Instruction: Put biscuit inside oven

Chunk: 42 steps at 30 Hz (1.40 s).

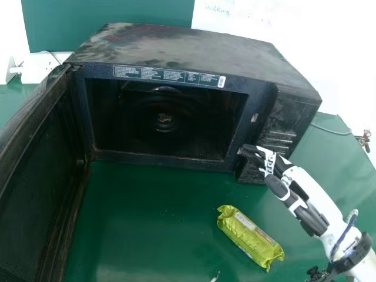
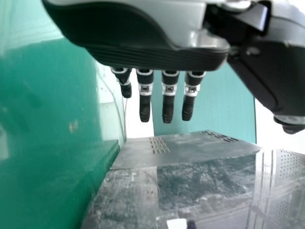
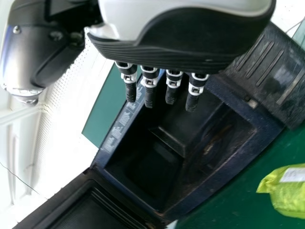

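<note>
The black oven (image 1: 164, 117) stands with its door (image 1: 44, 170) swung wide on the left and its cavity exposed. In front of its right half, the green biscuit packet (image 1: 249, 235) lies on the table. My right hand (image 1: 288, 182) is at the oven's lower right front corner, above and right of the packet and apart from it, fingers extended. In the right wrist view the right hand (image 3: 162, 52) hangs before the oven opening (image 3: 157, 152), with the packet (image 3: 286, 191) off to one side. My left hand (image 2: 152, 52) has straight fingers in the left wrist view, near the oven (image 2: 186, 148).
The green table (image 1: 147, 223) extends in front of the oven, partly bounded by the open door on the left. A white socket box (image 1: 42, 66) is behind the door, and a cable (image 1: 332, 130) runs behind the oven on the right. A whiteboard (image 1: 294, 29) stands behind.
</note>
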Motion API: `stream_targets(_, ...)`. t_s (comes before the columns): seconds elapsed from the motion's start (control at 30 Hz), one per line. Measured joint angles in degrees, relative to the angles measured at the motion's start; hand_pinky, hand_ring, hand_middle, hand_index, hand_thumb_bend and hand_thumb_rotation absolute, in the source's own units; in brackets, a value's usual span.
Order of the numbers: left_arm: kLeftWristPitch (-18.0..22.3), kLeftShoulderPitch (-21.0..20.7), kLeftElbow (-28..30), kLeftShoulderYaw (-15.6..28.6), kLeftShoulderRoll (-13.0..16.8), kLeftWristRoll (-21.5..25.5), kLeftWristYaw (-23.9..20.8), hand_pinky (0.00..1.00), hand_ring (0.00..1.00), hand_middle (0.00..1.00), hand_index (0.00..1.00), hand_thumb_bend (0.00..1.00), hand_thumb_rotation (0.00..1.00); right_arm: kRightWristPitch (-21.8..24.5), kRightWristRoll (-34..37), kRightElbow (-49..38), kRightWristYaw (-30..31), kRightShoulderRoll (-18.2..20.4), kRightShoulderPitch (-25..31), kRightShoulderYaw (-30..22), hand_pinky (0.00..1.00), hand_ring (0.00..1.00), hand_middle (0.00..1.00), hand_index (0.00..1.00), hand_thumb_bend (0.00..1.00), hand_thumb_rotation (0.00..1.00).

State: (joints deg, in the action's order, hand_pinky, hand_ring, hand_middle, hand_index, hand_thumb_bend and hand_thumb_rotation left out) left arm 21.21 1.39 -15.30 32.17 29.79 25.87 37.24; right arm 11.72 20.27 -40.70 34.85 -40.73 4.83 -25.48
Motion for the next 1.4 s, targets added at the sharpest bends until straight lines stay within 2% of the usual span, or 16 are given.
stream_targets(0.13,0.0,-0.01,-0.01,0.0,0.0,0.02,-0.05,0.78,0.87,0.9,0.9,1.0,0.62,-1.21,-2.28,-0.13,0.48,-0.36,0.82,-0.07,0.94,1.0,0.98,1.0,0.92,1.0)
stream_targets(0.17,0.0,-0.01,-0.02,0.0,0.0,0.03,-0.01,0.8,0.87,0.89,0.91,1.0,0.66,-1.75,-3.16,-0.14,0.67,-0.45,0.99,-0.1,0.95,1.0,0.99,1.0,0.92,1.0)
stream_targets(0.27,0.03,0.0,-0.03,0.0,0.0,0.02,0.14,0.85,0.86,0.88,0.91,1.0,0.68,-2.73,-6.06,-0.12,1.14,-1.53,1.56,-0.3,0.95,1.0,0.99,1.0,0.92,1.0)
stream_targets(0.33,0.04,0.0,-0.02,0.0,0.0,0.02,0.21,0.85,0.85,0.88,0.91,1.0,0.7,-3.53,-7.81,-0.08,1.54,-2.21,2.14,-0.7,0.95,1.0,0.99,1.0,0.92,1.0)
stream_targets(0.53,0.07,0.06,-0.01,0.0,0.0,0.0,0.15,0.87,0.87,0.9,0.92,1.0,0.67,-4.12,-10.11,-0.03,3.19,-4.06,3.12,-1.97,0.94,1.0,0.98,1.0,0.93,1.0)
stream_targets(0.67,0.06,0.25,0.05,0.0,0.0,-0.01,-0.13,0.83,0.85,0.9,0.91,1.0,0.7,-4.92,-11.31,-0.02,3.91,-4.62,3.34,-2.47,0.94,1.0,0.98,1.0,0.92,1.0)
stream_targets(0.97,0.05,0.45,0.66,0.01,0.0,0.02,-0.19,0.87,0.86,0.9,0.92,1.0,0.76,-6.64,-19.73,-0.22,6.75,-8.73,5.41,-3.78,0.95,1.0,0.98,1.0,0.92,1.0)
stream_targets(1.17,0.0,0.64,1.29,0.01,0.0,0.02,-0.45,0.94,0.87,0.9,0.93,1.0,0.77,-6.44,-25.76,-1.67,8.86,-10.92,7.37,-4.43,0.95,1.0,0.98,1.0,0.92,1.0)
stream_targets(1.3,-0.09,0.88,1.42,0.01,-0.02,0.03,-0.47,0.88,0.85,0.89,0.91,1.0,0.78,-8.49,-29.56,-2.18,8.99,-11.14,7.76,-4.52,0.94,1.0,0.98,1.0,0.92,1.0)
stream_targets(1.4,-0.09,1.15,1.54,0.01,-0.03,0.03,-0.55,0.87,0.85,0.89,0.91,1.0,0.78,-10.2,-31.74,-2.34,8.99,-11.13,7.92,-4.52,0.94,1.0,0.98,1.0,0.92,1.0)
